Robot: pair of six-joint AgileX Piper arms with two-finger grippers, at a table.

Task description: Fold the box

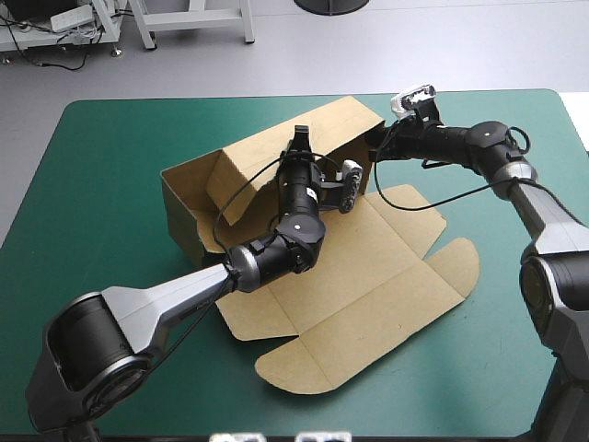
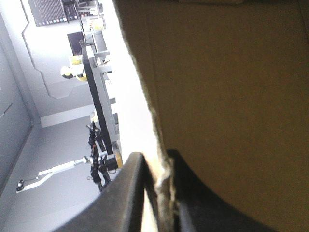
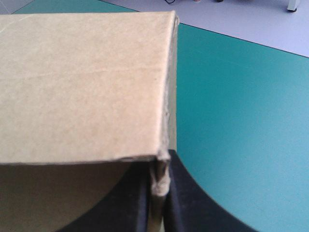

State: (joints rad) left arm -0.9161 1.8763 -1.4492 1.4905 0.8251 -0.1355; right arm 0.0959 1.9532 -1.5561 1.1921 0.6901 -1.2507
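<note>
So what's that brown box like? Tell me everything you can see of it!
The box is a cut sheet of plain brown board, only partly folded. Its far part stands up as walls, with a side wall toward the table's left, while the near part lies flat on the teal-green cover, rounded flaps spread out. The left gripper has one raised wall's frayed edge between its still part-open black fingers, and the right gripper pinches the far wall's corner.
</note>
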